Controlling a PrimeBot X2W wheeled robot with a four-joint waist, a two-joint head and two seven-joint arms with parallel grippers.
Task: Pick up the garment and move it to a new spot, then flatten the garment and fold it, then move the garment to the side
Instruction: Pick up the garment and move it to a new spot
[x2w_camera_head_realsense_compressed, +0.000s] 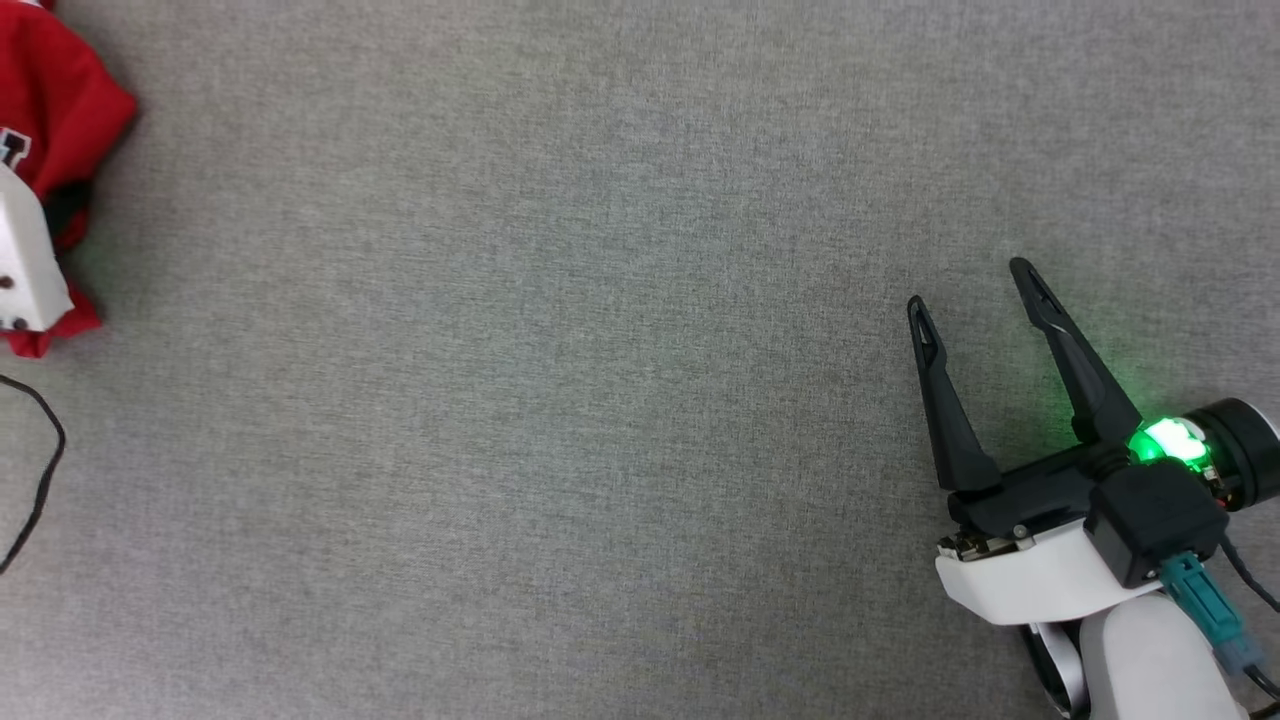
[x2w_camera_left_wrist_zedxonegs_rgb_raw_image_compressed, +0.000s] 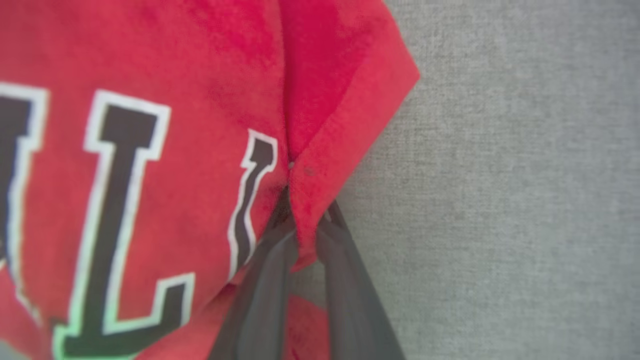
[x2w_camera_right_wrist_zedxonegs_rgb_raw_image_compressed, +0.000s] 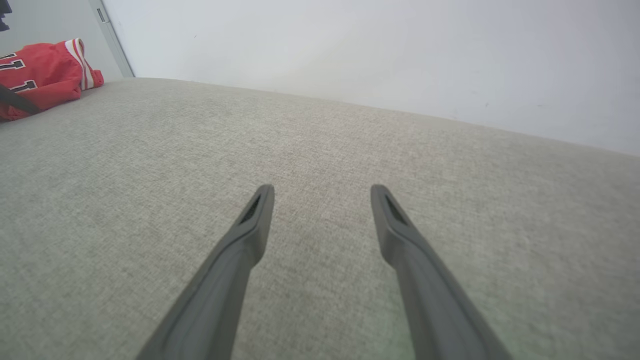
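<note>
The grey cloth-covered table (x2w_camera_head_realsense_compressed: 600, 400) carries everything, and a pale wall (x2w_camera_right_wrist_zedxonegs_rgb_raw_image_compressed: 350, 50) stands behind it in the right wrist view. The garment (x2w_camera_head_realsense_compressed: 55, 110), red and bunched, lies on the table at the 10 o'clock edge of the head view. In the right wrist view it is also at 10 o'clock, at the far corner, with white-and-red striped trim on top. In the left wrist view, black white-outlined letters (x2w_camera_left_wrist_zedxonegs_rgb_raw_image_compressed: 120, 225) run across its red cloth. The left tool (x2w_camera_left_wrist_zedxonegs_rgb_raw_image_compressed: 307, 212) is narrow, its fingers (x2w_camera_left_wrist_zedxonegs_rgb_raw_image_compressed: 265, 280) pinched on a folded red edge of the garment that rises toward 12 o'clock. The right tool (x2w_camera_head_realsense_compressed: 969, 285) is at 4 o'clock in the head view, well apart from the garment. It is wide, with bare table between the tips, which point to 11 o'clock. A green light (x2w_camera_head_realsense_compressed: 1165, 440) glows at its base. A thin black cable (x2w_camera_head_realsense_compressed: 45, 470) curves at 8 o'clock
</note>
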